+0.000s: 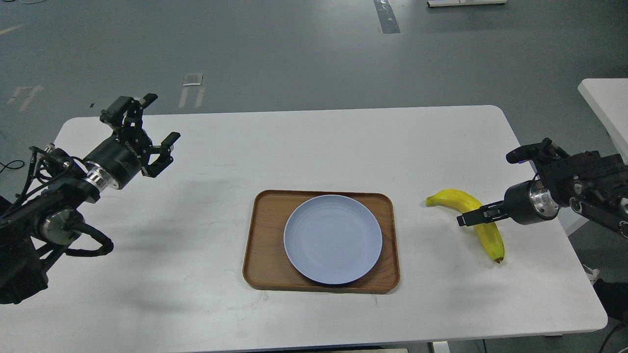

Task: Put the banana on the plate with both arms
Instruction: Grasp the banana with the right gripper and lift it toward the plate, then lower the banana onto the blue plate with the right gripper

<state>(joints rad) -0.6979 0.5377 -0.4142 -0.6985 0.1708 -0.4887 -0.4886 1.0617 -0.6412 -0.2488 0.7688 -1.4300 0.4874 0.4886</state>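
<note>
The banana (473, 215) lies on the white table (314, 147), to the right of the wooden tray (262, 245) that carries the plate (332, 239), and clear of both. My right gripper (471, 216) sits over the banana's middle; from here its fingers look drawn close together, though I cannot tell whether they actually pinch the fruit or only lie across it. My left gripper (152, 125) hangs above the table's far left corner, fingers spread wide and holding nothing.

I judge the banana light, firm enough to lift by its midsection, but smooth-skinned and easy to bruise. A gentle pinch across the thick middle should keep it balanced; the stem end would let it swing.
</note>
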